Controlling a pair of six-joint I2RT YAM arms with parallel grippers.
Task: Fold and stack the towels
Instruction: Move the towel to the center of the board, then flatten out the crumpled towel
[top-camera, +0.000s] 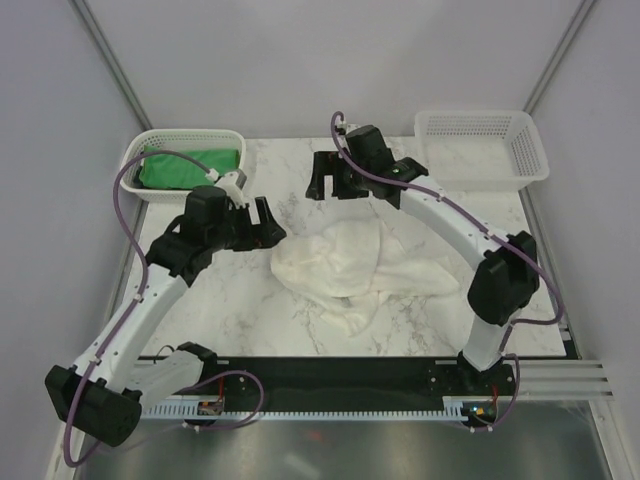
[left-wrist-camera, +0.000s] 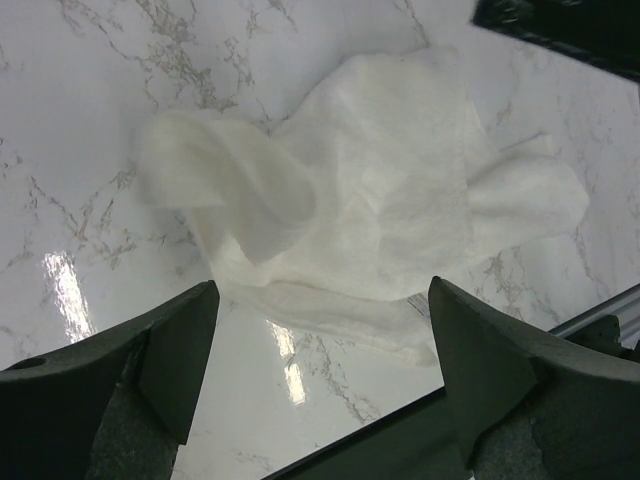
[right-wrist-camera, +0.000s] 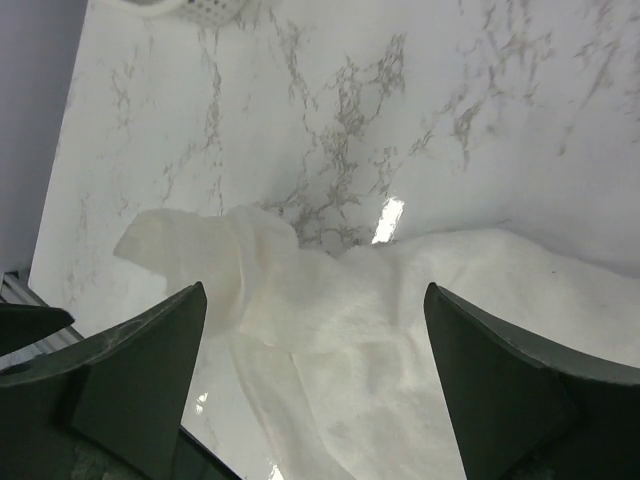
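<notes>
With the left gripper (top-camera: 268, 222) and the right gripper (top-camera: 322, 180) both wide open and empty above the crumpled white towel (top-camera: 355, 268) at mid-table, we should probably each pinch one corner and spread it flat before folding.

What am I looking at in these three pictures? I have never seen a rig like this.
Two robot arms stand on a marble table. The overhead picture shows both; the other two come from cameras on each wrist, looking past their own dark fingers. The left tool and right tool are open, holding nothing. A crumpled white towel lies between them. A green towel sits in the left basket; the right basket looks empty.
</notes>
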